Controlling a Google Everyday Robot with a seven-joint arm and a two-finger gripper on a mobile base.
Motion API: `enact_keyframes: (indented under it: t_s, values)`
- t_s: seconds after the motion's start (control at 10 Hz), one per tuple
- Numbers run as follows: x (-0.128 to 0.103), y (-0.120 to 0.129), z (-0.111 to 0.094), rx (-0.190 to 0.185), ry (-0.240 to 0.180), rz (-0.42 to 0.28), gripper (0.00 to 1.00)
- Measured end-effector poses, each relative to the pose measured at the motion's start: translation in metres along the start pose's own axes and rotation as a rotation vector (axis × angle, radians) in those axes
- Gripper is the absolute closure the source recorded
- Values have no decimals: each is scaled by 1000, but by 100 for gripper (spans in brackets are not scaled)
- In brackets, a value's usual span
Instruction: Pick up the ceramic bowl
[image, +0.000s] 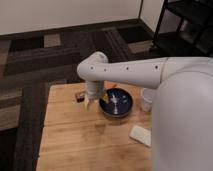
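The ceramic bowl (117, 104) is a shallow, glossy dark blue bowl with pale streaks inside. It sits on the wooden table (85, 142) right of centre, towards the far edge. My gripper (91, 101) hangs from the white arm just left of the bowl, well above the table and close to the bowl's left rim. The wrist hides part of that rim.
A small white cup (147, 99) stands right of the bowl. A flat white object (140, 135) lies in front of the bowl, to its right. A small dark reddish item (79, 96) lies left of the gripper. A black shelf frame (185, 25) stands at the back right.
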Motion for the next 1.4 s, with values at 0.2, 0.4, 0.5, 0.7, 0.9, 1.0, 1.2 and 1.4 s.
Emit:
enact_keyframes:
  t_s: [0.2,0.4,0.5,0.7,0.9,1.0,1.2,1.4]
  values:
    - [-4,-2,11,-9,-3,-23,35]
    - [-5,-3,22,-17,-1,-39,35]
    - [-6,-4,27,-23,-1,-46,35]
    - [-8,-5,34,-33,0,-52,35]
    - [-9,-7,41,-49,3,-57,35]
    - [-10,-9,45,-59,5,-60,35]
    - [-11,-11,52,-78,7,-68,35]
    - [-12,-14,55,-89,7,-73,35]
